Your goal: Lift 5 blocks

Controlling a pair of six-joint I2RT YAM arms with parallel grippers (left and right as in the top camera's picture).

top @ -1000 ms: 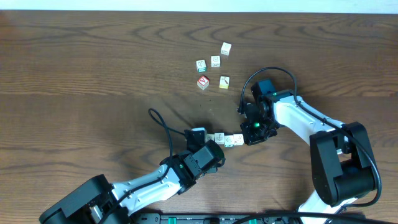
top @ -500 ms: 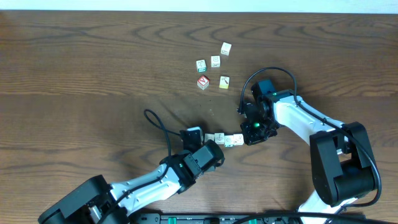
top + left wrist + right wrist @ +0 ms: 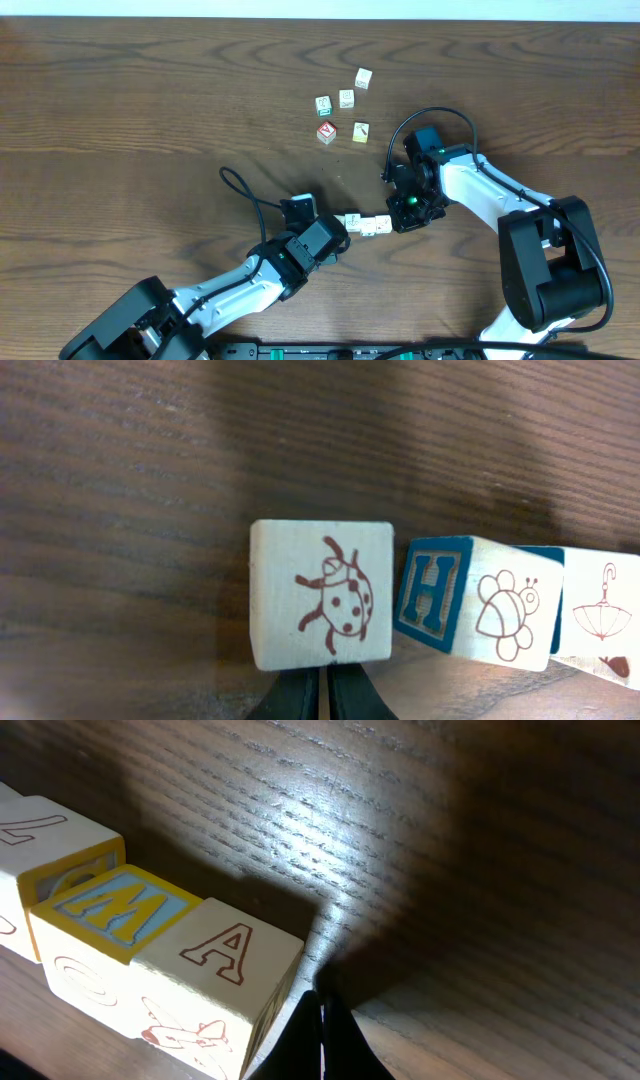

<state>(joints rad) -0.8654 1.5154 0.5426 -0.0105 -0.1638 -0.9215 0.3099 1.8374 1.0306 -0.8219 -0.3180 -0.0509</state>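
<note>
Left hand (image 3: 323, 695) closed | blocks (image 3: 320, 595) lettered H, A, perhaps M

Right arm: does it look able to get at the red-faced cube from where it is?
Probably yes: bare table lies between the right gripper and the red-faced cube. But its jaws are shut against the end of the block row, so it would have to leave that.

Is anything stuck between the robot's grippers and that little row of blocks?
Nothing visible. The shut left gripper sits right at the ladybug block, and the shut right gripper at the A block, the two ends of the row of blocks.
</note>
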